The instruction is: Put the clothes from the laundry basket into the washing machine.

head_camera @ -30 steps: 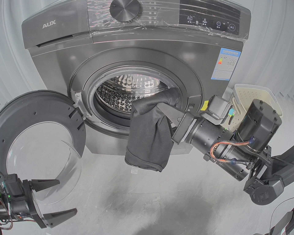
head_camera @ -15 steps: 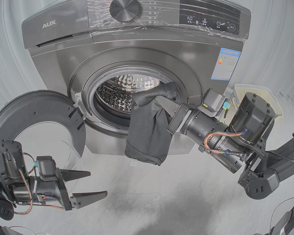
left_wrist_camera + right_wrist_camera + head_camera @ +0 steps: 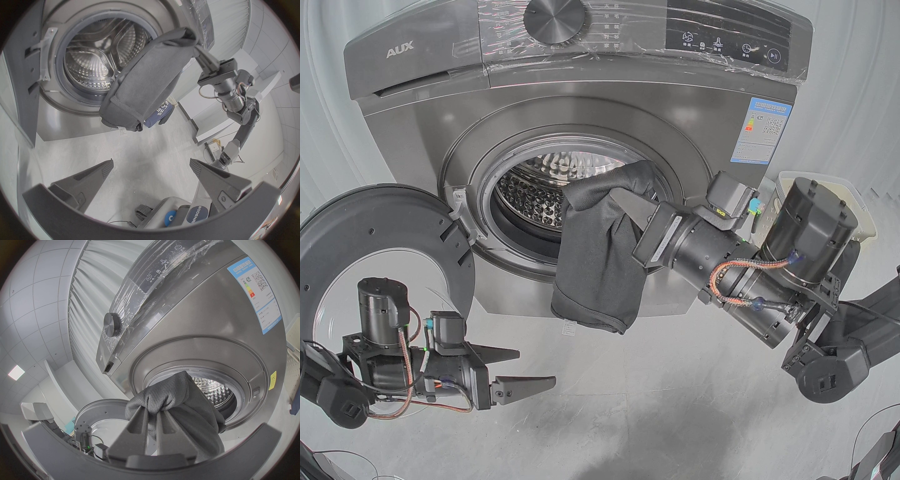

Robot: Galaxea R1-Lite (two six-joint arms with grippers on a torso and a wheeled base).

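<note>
A dark grey garment [image 3: 599, 256] hangs in front of the washing machine's drum opening [image 3: 550, 187], its top fold at the right side of the opening's rim. My right gripper [image 3: 617, 196] is shut on that top fold. In the right wrist view the fingers [image 3: 140, 424] pinch the bunched cloth [image 3: 184, 405] before the drum [image 3: 215, 390]. My left gripper [image 3: 537, 367] is open and holds nothing, low over the floor, below and left of the garment. From the left wrist, the garment [image 3: 147, 78] hangs beyond my open left gripper [image 3: 151, 161].
The round door [image 3: 381, 237] stands swung open at the left. A cream laundry basket [image 3: 856, 190] sits right of the machine, behind my right arm. A blue piece of clothing [image 3: 157, 114] shows behind the hanging garment. Bare grey floor [image 3: 650, 400] lies in front.
My left arm has come to the right from the lower left corner, toward the garment. My right gripper has carried the garment slightly left and up toward the drum.
</note>
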